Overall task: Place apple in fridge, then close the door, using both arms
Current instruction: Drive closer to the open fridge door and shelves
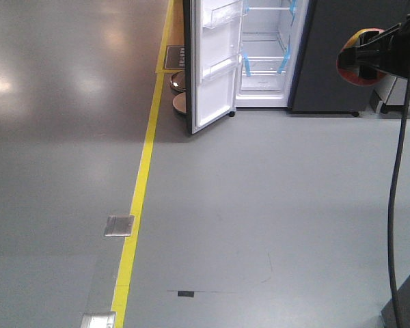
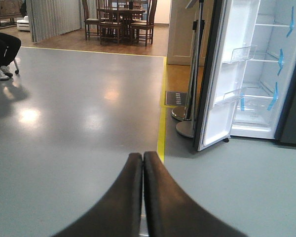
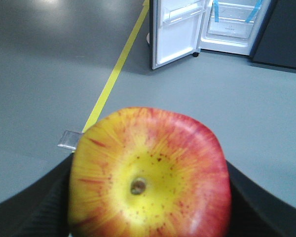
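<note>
Grey glossy floor [image 1: 260, 205] w/ yellow line [image 1: 141, 184]; wooden dining chairs [image 2: 118, 22] in bkgd, light glare.

We see an apple [image 3: 148, 177], yellow at its centre with red streaks and specks, redder at the rim. The fridge [image 1: 266, 34] is dark grey outside, white inside, with blue tape strips [image 1: 284, 64]. A yellow line [image 1: 142, 179] marks the grey floor [image 1: 260, 205].

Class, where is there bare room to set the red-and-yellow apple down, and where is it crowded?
Free: the white shelves inside the tall dark grey fridge, between its blue tape strips; the clear plastic bins on the open door; the grey floor between yellow line and fridge. Crowded: behind the door, two round stand bases.
</note>
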Available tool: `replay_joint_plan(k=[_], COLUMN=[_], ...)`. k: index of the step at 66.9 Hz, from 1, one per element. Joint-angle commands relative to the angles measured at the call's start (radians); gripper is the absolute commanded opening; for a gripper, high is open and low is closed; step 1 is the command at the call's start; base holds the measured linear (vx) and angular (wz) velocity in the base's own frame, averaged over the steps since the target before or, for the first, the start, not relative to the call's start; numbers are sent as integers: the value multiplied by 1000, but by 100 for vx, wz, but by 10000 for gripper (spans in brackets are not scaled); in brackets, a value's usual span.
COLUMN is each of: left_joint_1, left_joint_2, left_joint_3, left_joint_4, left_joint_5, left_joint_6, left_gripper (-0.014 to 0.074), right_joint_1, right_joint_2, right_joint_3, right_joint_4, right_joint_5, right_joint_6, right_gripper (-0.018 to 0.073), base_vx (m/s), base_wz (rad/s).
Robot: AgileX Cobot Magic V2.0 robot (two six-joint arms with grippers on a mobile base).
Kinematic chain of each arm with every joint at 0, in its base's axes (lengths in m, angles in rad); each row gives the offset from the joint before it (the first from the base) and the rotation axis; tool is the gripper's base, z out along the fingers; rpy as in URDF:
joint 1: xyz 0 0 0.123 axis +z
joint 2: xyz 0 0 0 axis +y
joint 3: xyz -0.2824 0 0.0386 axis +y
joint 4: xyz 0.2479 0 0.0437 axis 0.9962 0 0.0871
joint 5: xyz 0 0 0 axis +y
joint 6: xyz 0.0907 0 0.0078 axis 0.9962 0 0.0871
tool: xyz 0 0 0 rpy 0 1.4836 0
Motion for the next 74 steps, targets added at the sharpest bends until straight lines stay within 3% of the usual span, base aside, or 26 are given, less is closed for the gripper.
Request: replay_joint_plan(k=[1,74], left_joint_1=[-3,-3], left_joint_2=[-16,-16], left_joint_3=[27,27], left_joint_4=[-7,-7], left_joint_5=[-73,-73], left_joint_6=[-1,-1], left_gripper=[-6,-6], right_joint_1=[-4,-4], right_joint_2=[-37,-37], right_joint_3=[-33,-33], right_joint_4=[13,13], right_joint_5=[-70,-70], right_joint_6=[-4,-4], right_gripper=[150,150], base_vx=[19,19], base_wz=[-1,-2])
